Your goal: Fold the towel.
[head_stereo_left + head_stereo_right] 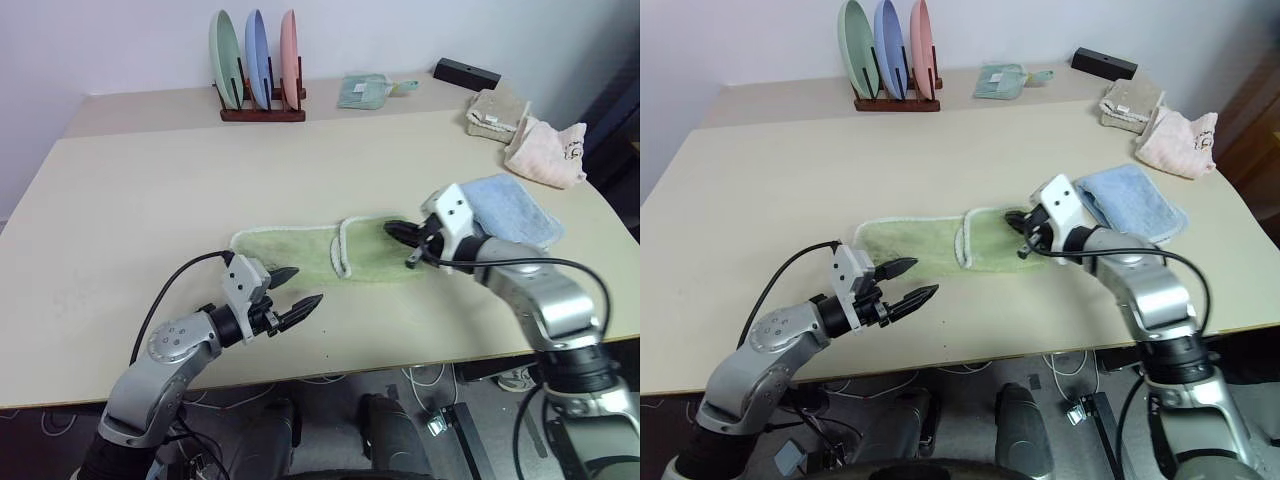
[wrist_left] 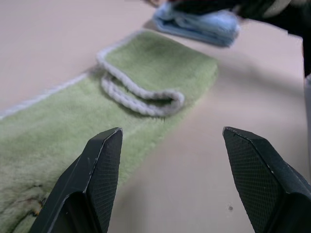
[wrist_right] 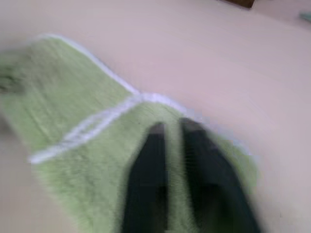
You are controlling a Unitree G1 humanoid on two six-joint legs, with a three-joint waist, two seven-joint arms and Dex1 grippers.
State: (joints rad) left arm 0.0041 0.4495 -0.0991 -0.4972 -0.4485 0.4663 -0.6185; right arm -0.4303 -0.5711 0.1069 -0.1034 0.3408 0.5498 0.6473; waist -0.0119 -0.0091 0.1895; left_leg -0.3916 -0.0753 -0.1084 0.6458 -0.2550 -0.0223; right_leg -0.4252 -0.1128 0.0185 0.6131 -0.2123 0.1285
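The left gripper point(image 1: 298, 287) is held with jaws apart just before the towel's point(image 1: 285, 253) unfolded left end; the towel lies mid-table, its right end already doubled over; above it the right gripper point(image 1: 398, 232) moves, fingers together; edges should be aligned before pressing.

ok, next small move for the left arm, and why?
Probably ease the left gripper, open and empty, onto the flat end of the towel beside it. Only the other end is folded over, and the shut right gripper is moving above that fold.
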